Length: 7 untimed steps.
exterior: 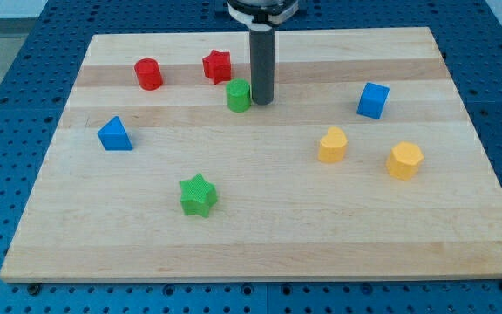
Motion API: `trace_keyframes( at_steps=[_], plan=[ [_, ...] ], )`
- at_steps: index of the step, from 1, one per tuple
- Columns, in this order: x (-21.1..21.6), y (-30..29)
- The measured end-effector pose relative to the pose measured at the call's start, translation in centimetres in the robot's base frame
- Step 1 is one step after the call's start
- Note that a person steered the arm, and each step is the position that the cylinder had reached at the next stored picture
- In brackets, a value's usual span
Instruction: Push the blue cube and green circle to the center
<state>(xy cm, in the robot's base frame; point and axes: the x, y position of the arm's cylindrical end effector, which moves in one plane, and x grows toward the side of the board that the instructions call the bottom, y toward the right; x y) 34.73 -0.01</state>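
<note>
Straight dark grey rod [261,65], smooth and round, under a black-and-white collar [262,10] at top centre.

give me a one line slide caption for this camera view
My tip sits just right of the green circle near the board's top, with the blue cube farther toward the view's right.

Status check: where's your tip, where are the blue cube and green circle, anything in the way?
My tip against green circle's right side, view's top. Blue cube apart at view's right, untouched. Red star close above-left of the circle; centre path open.
</note>
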Motion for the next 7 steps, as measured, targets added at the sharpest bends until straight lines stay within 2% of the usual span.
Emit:
trace_keyframes(
  at_steps=[2, 3, 7],
  plan=[
    [-2.8, 0.1],
    [-2.8, 2.0],
    [-2.8, 2.2]
  ],
)
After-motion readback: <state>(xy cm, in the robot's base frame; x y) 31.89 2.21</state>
